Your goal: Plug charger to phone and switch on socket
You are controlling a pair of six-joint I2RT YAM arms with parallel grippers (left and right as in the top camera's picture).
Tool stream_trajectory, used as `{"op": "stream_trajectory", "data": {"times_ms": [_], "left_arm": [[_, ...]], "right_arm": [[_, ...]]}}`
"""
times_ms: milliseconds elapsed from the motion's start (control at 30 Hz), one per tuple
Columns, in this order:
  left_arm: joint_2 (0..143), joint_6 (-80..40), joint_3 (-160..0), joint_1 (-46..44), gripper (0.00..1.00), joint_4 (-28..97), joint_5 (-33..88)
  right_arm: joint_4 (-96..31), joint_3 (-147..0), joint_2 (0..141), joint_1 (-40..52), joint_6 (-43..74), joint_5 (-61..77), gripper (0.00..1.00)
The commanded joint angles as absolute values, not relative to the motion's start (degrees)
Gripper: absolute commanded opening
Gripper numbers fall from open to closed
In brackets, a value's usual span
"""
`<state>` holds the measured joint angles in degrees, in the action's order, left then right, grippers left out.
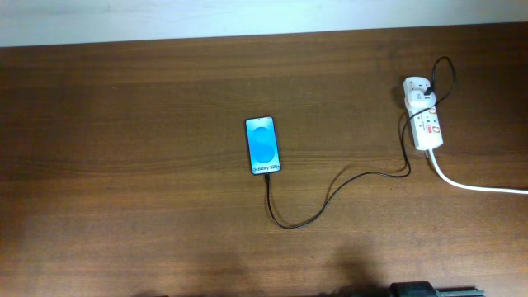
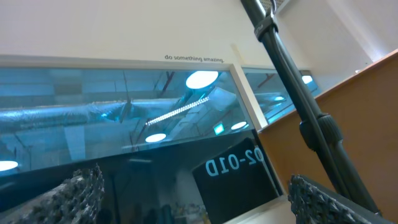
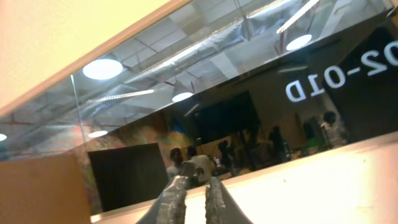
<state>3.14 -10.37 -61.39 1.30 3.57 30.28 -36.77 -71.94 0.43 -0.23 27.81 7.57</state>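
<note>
In the overhead view the phone point(image 1: 262, 145) lies flat near the table's middle, its blue screen up and its text end toward the front. The charger point(image 1: 330, 198), a thin black cable, meets the phone's front edge, loops forward, then runs right to a white plug point(image 1: 417, 91) in the socket point(image 1: 427, 122), a white power strip at the far right. I cannot tell the position of its red-marked switches. My left gripper point(image 2: 196, 177) is open and empty, pointing up at a window. My right gripper point(image 3: 196, 180) is shut on nothing, also pointing up. Neither gripper shows in the overhead view.
The power strip's thick white cord point(image 1: 478, 186) runs off the right edge of the brown wooden table point(image 1: 124, 165). A dark piece of an arm point(image 1: 429, 289) shows at the front edge. A black camera pole point(image 2: 298, 93) crosses the left wrist view.
</note>
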Motion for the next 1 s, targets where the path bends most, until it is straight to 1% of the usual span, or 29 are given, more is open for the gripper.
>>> {"op": "stream_trajectory", "data": {"times_ms": [0, 33, 100, 167, 233, 367, 433, 567, 667, 700, 767, 867, 967], "left_arm": [[1.8, -11.1, -60.3, 1.3, 0.99, 3.9, 31.3], [1.1, -11.1, -59.9, 1.3, 1.00, 3.9, 31.2], [0.4, -11.1, -59.0, 1.6, 0.99, 3.4, 31.2], [0.4, -11.1, -58.4, 2.4, 0.99, 3.5, 29.5], [0.4, -11.1, -57.9, 2.9, 0.99, 3.5, 28.6], [0.3, -11.1, -57.9, 2.8, 0.99, 2.1, 27.0], [0.3, -11.1, -57.9, 2.9, 0.99, 1.9, 27.0], [0.3, -11.1, -57.9, 2.9, 0.99, 1.9, 27.0], [0.3, -11.1, -57.9, 2.9, 0.99, 1.5, 27.0], [0.3, -11.1, -57.9, 2.9, 0.99, 1.5, 27.0], [0.3, -11.1, -57.9, 2.9, 1.00, 1.5, 27.0], [0.3, -11.1, -57.9, 2.9, 0.99, 1.5, 27.0], [0.3, -11.1, -57.9, 2.9, 0.99, 1.5, 27.0]], "right_arm": [[-35.0, -71.4, 0.3, -0.1, 26.4, 5.3, 0.65], [-33.5, -70.7, 0.3, -0.1, 26.4, 5.3, 0.98], [-27.6, -67.4, 0.3, -0.5, 26.4, 5.2, 0.98], [-21.6, -61.9, 0.3, -1.1, 26.4, 0.7, 0.98], [-22.3, -57.6, 0.4, -1.1, 26.4, -1.4, 0.98], [-19.7, -42.3, 0.4, -1.1, 26.4, -2.1, 0.98], [-14.5, -34.2, 0.3, -1.1, 26.4, -2.0, 0.98], [3.2, -16.0, 0.4, -1.1, 26.3, -2.3, 0.98], [15.6, -5.2, 0.4, -1.1, 26.4, -2.2, 0.98], [17.6, -2.9, 0.3, -1.1, 26.4, -2.2, 0.98], [17.3, -0.3, 0.4, -1.1, 26.4, -2.4, 0.98], [10.7, -0.3, 0.4, -1.1, 26.4, -5.0, 0.98], [-0.4, -0.3, 0.4, -1.1, 26.4, -7.5, 0.98]]}}
